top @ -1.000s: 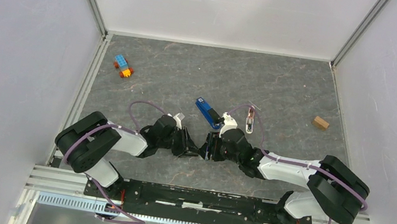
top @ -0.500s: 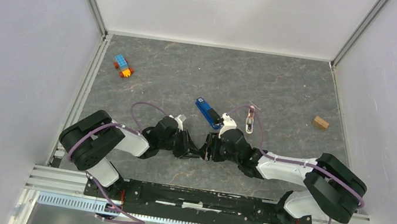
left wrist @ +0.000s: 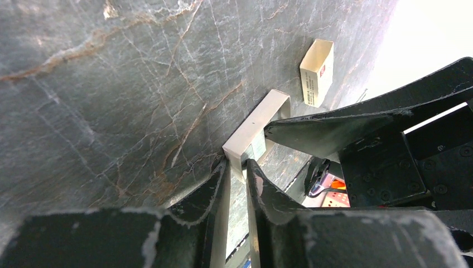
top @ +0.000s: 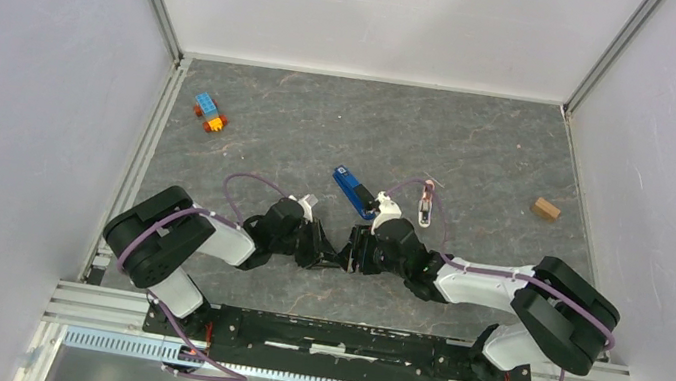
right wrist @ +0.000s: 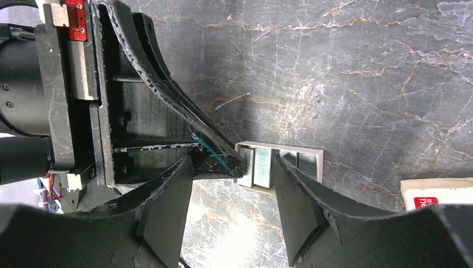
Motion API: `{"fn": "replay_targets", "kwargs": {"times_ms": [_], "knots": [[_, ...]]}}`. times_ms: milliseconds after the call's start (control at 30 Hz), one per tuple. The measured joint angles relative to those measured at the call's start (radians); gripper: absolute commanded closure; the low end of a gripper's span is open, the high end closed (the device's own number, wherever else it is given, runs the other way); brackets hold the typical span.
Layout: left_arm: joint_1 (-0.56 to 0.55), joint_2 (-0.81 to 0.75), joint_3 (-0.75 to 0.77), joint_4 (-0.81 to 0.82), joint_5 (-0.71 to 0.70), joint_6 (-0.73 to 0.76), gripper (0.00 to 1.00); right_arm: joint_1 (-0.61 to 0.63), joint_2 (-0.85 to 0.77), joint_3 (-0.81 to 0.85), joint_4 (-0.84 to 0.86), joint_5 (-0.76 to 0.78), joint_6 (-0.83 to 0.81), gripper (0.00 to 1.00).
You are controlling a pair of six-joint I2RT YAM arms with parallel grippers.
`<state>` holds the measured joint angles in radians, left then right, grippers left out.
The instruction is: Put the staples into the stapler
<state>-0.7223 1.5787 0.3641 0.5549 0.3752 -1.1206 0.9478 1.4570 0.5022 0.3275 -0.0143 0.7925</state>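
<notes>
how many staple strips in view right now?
1. The staples sit front centre between the two claws, one end pinched by the left claw. None show beside the stapler; any inside it, or under the arms, would be hidden.

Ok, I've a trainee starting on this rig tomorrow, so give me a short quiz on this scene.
1. True or false: the staples are already inside the stapler.
2. What lies toward the far left of the table? A toy bricks B wooden block C pink-and-white piece.
3. Which hand stands wide open?
Key: 1 false: they sit between the fingers of the left hand, apart from the stapler. 2 A. 3 the right hand.
</notes>
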Motion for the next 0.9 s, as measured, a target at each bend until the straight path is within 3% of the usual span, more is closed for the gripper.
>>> {"fn": "replay_targets", "kwargs": {"times_ms": [567, 900], "knots": [[0.0, 0.003, 0.003, -0.002, 0.001, 0.0, 0.76, -0.01, -0.008, -0.011, 0.038, -0.033, 0.053, 0.38], [-0.003, 0.003, 0.008, -0.003, -0.007, 0.0, 0.76, -0.005, -0.118, -0.027, 0.106, -0.096, 0.116, 0.43]]}}
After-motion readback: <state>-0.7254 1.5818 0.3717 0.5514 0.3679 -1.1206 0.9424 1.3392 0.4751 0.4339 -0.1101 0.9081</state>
